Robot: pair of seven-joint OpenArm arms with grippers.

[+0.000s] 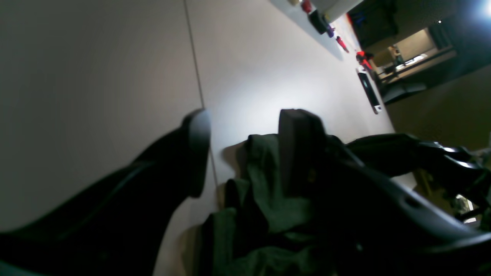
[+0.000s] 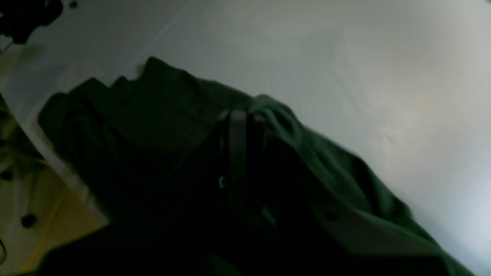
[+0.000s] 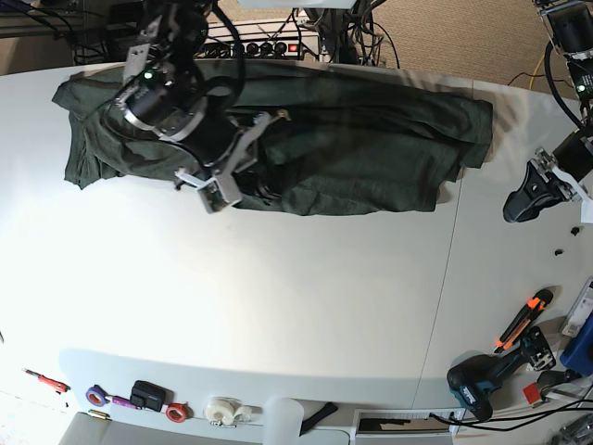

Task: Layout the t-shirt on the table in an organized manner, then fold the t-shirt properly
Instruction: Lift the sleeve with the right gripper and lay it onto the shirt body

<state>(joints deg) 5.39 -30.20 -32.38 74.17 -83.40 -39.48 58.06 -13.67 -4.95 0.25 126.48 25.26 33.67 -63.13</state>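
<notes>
Evidently laying-out is in hand: across the white smooth-topped table [image 3: 296, 306], the dark green cloth t-shirt [image 3: 371, 139] lies bunched along the far edge. The left gripper [image 1: 243, 122] gapes empty, the right gripper [image 2: 238, 126] is pinched on a fold. Next, I judge, spread it flat.

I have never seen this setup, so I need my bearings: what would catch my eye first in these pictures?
The dark green t-shirt lies crumpled in a long band along the far side of the white table. The right claw is shut on its cloth near the middle. The left claw hangs open beyond the shirt's other end, with tools scattered along the near edge.
</notes>
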